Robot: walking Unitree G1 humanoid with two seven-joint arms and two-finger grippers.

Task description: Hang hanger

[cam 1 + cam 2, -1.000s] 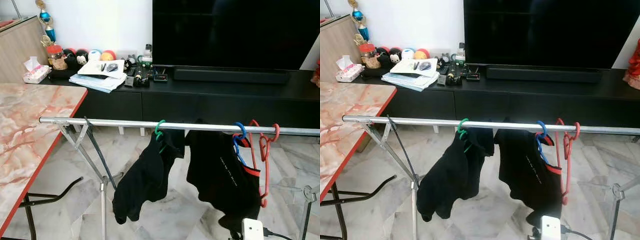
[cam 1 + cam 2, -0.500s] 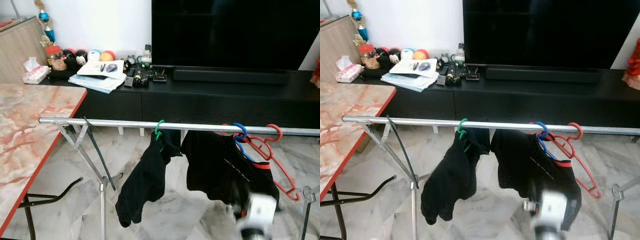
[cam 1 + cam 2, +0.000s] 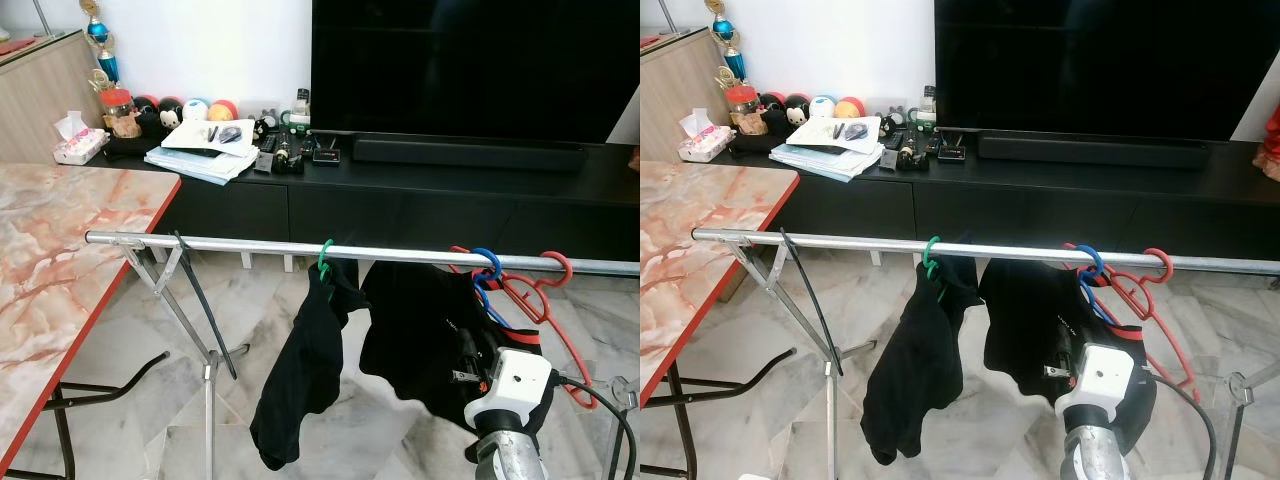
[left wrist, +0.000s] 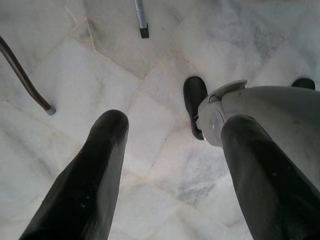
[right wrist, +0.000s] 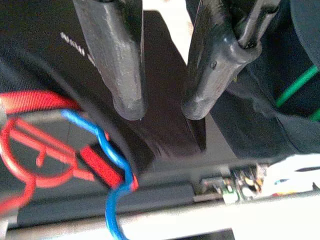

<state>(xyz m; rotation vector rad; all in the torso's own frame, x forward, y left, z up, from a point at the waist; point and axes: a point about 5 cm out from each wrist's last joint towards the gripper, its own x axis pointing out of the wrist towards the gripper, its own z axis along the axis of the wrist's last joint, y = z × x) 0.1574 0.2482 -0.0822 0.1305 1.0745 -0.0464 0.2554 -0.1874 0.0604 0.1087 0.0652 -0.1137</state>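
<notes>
A silver rail point(image 3: 240, 244) crosses in front of me. On it hang a green hanger point(image 3: 323, 262) with a black garment, a blue hanger point(image 3: 486, 266) with a black, red-trimmed garment point(image 3: 420, 330), and a bare red hanger point(image 3: 545, 295) tilted out to the right. My right arm's white wrist point(image 3: 512, 385) is raised just below the blue and red hangers. In its wrist view the right gripper point(image 5: 162, 107) points at the black cloth, its fingers a narrow gap apart, the blue hook point(image 5: 117, 170) and red hanger point(image 5: 35, 150) close by. My left gripper point(image 4: 175, 125) hangs open over the floor.
A marble-topped table with a red edge point(image 3: 70, 270) stands on the left. The rack's crossed legs point(image 3: 205, 365) stand under the rail's left end. Behind are a black TV console point(image 3: 450, 195), a large TV point(image 3: 470, 60) and cluttered papers point(image 3: 205, 150).
My right arm has risen from the bottom edge toward the black garment. The red hanger, hanging straight a second ago, has swung out to the right; both garments have swayed.
</notes>
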